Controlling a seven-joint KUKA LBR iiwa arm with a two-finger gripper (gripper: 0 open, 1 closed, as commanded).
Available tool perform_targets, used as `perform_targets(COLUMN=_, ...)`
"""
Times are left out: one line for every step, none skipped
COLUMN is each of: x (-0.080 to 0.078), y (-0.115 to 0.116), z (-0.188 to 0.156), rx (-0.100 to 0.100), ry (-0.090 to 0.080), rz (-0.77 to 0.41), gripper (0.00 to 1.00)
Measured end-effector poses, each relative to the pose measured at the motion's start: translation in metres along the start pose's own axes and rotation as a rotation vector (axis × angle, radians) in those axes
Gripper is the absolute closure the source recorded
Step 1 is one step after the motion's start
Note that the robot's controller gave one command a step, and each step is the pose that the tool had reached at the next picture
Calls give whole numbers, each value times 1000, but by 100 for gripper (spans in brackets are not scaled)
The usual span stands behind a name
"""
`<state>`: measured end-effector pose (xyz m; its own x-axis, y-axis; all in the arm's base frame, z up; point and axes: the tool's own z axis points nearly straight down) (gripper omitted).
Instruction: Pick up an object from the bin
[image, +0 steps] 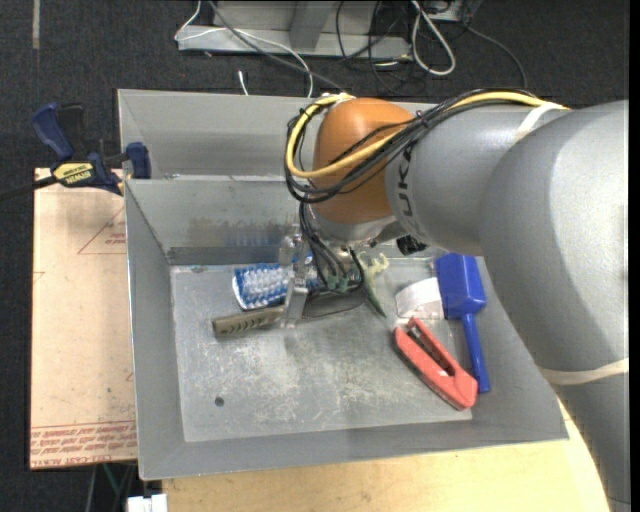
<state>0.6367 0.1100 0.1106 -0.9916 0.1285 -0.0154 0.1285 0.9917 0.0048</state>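
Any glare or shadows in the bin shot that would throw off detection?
Camera view: the light is even from above. The bin floor has a mild pale sheen but no hard glare. The back wall mirrors the blue-and-white brush as a faint smear. A dark shadow sits just right of the pincer. The arm covers the bin's far right corner.

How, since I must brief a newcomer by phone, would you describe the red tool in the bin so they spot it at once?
Look into the grey metal bin and go to the right side of its floor, where a blue-handled tool lies. Just left of it, slanting down toward the right, lies the red tool. It is the only red thing there, long and flat.
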Motion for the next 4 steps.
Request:
perform_targets(x=-5, y=2, z=28, rx=-6, ry=-8, rz=-97, gripper=0)
perform_targets(x=-7, y=-10, z=33, rx=-10, ry=-19, rz=-4, gripper=0)
perform_targets(x=-3, y=-10, z=34, rx=-13, ry=-27, rz=-130, gripper=100)
perform_targets(x=-3, y=-10, z=34, rx=-13, ry=-27, rz=-129, gripper=100)
